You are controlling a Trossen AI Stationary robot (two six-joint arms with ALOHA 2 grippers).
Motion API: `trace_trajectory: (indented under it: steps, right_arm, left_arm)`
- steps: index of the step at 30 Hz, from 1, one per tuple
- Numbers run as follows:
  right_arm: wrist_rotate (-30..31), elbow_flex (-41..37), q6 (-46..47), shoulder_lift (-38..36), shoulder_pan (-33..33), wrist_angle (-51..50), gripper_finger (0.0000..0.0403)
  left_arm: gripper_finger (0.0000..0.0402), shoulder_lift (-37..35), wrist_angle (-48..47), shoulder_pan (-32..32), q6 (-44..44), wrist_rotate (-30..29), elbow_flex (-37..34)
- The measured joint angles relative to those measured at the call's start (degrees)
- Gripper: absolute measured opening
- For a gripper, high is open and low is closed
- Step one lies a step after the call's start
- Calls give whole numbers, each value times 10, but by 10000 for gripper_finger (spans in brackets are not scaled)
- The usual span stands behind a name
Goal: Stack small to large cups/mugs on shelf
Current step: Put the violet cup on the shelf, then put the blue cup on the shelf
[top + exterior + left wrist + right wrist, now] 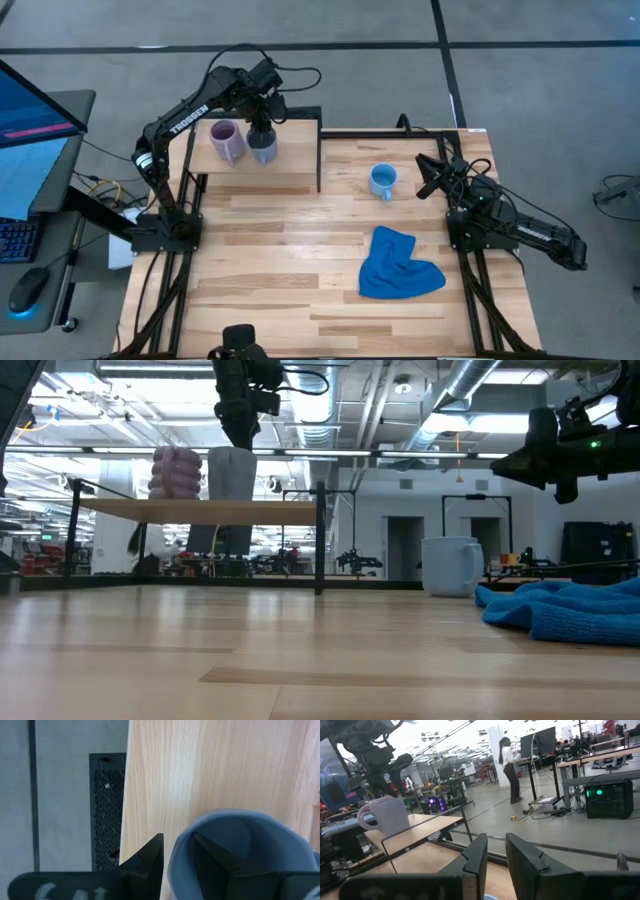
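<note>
Left tool clamps grey-blue mug smooth rim | light-wood shelf

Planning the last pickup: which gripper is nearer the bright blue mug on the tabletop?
Right. The right gripper is just beside the bright blue mug; the left gripper is over at the shelf.

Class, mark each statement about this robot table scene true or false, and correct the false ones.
1. The pale purple mug stands on the light-wood shelf. True.
2. The bright light blue mug is on the shelf. False: it stands on the slatted wooden tabletop.
3. The left gripper has one finger inside the grey-blue mug. True.
4. The blue cloth hangs from the right gripper. False: it lies on the tabletop.
</note>
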Motion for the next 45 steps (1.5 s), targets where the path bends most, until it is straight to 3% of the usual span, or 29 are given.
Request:
trace_trajectory:
  steps: [15, 28, 39, 42, 45]
  right_arm:
    - [0, 0, 0, 0, 0, 0, 93]
    - [0, 0, 0, 0, 0, 0, 93]
    - [0, 0, 0, 0, 0, -1, 93]
    - [0, 0, 0, 0, 0, -1, 93]
    - [0, 0, 0, 0, 0, -2, 93]
  left_arm:
    - [95, 0, -4, 5, -1, 2, 0]
    - [179, 0, -9, 5, -15, 3, 1]
    - [181, -3, -58, 11, -45, 6, 104]
    - [181, -14, -63, 24, -67, 46, 138]
    - [181, -48, -31, 44, -79, 143, 146]
